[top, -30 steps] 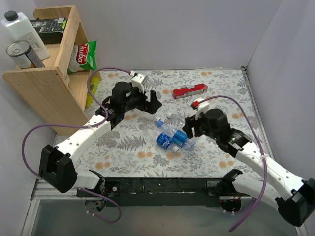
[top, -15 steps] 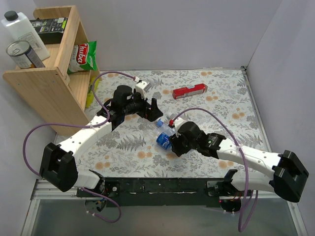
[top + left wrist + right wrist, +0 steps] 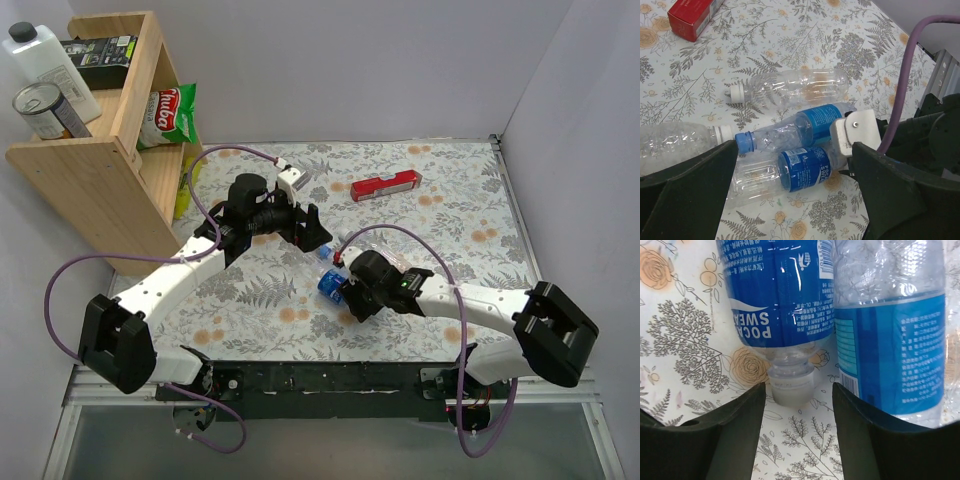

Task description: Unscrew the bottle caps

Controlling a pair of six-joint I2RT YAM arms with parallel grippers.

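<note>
Right gripper [image 3: 799, 407]: stood open, black fingers [image 3: 735, 435] set either side of one cap, clamped on nothing.
Target cap [image 3: 791, 386]: whitish, screwed on, low against the floral table [image 3: 685, 335] at the near-right end of the Pocari bottle [image 3: 785, 300]; sat between the fingers, seemingly untouched.
Neighbour bottle [image 3: 890, 340]: blue-labelled, lay alongside the Pocari bottle, touching it, close to one finger.
Left gripper [image 3: 794, 150]: hovered over the cluster, spread wide, gripping nothing.
Other caps: far white cap [image 3: 737, 92] on the clear bottle [image 3: 800, 85], blue cap [image 3: 745, 142] mid-cluster, fourth cap [image 3: 722, 132] close under the left gripper; all appeared on.
Spin risk: judged highest; with the body unpinned, could have rolled bottle and cap together instead of loosening the thread.
Slip risk: small smooth cap lying low; could have popped out of a shallow pinch.
Scatter risk: could have shoved the neighbour bottle on closing and shifted the pile.
Arm risk: crowded over one spot; could have knocked gripper against gripper.
</note>
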